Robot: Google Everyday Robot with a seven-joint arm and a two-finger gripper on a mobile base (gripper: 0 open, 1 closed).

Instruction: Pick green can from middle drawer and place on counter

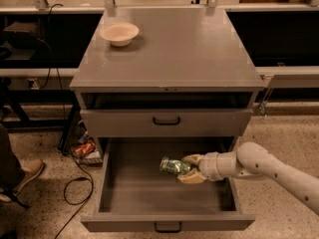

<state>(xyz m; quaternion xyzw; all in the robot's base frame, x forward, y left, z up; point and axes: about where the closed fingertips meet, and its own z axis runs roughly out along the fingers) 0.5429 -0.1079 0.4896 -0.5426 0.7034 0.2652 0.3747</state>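
Cream arm [271,167], tan gripper [183,169] (in middle drawer [144,190])

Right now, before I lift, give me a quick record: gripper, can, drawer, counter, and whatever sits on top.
gripper: inside the open drawer, right of centre, arm reaching in from the right
grip: fingers closed on the green can's right end, one on each side
green can: lying on its side, pointing left out of the gripper
drawer: lower one, pulled fully out
counter: above, not yet holding the can
bowl: cream, on the counter's back left
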